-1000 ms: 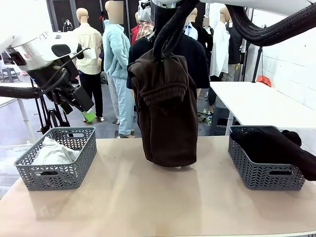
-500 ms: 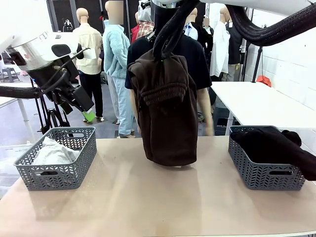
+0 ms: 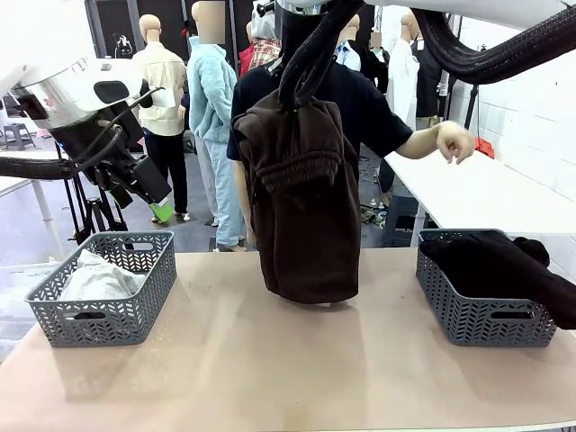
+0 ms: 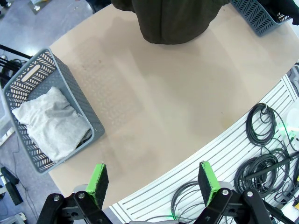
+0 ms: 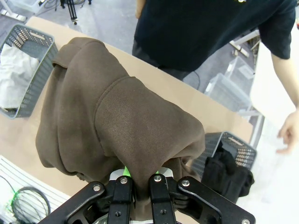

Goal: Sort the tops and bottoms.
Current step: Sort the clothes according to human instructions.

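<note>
A dark brown fleece bottom with a gathered elastic waistband hangs over the middle of the table, its lower edge clear of the tabletop. My right gripper is shut on its top fold. The same garment's hem shows at the top of the left wrist view. Black bottoms fill the right basket. A pale grey-white top lies in the left basket; from above it is a crumpled bundle. My left gripper hangs open high above the table's near edge, holding nothing.
A person in a black T-shirt stands behind the hanging garment at the far side, one hand raised to the right over a white table. Cables lie on the slatted base by the near edge.
The person's arm has risen from hanging at the side to stretch out to the right. Both arms and the brown garment have stayed still.
</note>
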Robot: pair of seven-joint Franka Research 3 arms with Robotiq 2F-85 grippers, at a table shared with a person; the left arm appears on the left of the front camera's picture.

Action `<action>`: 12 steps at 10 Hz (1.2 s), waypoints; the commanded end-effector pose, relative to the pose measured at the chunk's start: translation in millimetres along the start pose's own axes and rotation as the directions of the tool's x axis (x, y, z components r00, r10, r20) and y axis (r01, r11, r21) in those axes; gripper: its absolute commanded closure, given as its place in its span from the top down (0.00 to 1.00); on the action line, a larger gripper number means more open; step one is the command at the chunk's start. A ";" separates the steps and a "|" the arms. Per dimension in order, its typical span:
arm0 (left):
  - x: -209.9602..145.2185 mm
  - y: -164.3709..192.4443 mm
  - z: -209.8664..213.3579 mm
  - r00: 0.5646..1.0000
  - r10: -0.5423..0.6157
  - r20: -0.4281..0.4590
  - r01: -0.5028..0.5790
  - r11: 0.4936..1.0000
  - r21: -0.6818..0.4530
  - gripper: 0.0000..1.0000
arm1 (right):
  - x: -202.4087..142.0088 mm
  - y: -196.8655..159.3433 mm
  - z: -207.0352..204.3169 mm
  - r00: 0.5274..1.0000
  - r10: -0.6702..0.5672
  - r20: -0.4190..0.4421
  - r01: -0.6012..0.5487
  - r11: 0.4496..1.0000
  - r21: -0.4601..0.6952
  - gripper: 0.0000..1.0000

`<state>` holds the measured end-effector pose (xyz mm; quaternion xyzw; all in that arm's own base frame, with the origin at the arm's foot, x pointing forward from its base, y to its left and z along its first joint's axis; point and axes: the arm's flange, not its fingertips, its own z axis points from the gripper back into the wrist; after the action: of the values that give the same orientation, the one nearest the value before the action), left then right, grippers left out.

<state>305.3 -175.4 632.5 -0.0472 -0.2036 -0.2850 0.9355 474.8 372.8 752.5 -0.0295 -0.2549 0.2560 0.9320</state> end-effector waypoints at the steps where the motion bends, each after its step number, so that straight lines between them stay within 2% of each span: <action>1: -1.0 2.4 -1.3 1.000 -0.003 0.009 0.003 1.000 0.016 1.00 | 0.8 -0.9 6.5 1.000 0.000 0.016 0.000 1.000 0.000 0.00; 12: -1.0 2.4 -1.3 1.000 -0.003 0.009 0.003 1.000 0.016 1.00 | 0.8 -0.9 6.5 1.000 0.000 0.016 0.000 1.000 0.000 0.00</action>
<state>305.3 -175.4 632.5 -0.0472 -0.2036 -0.2850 0.9355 474.8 372.8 752.5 -0.0295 -0.2549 0.2560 0.9320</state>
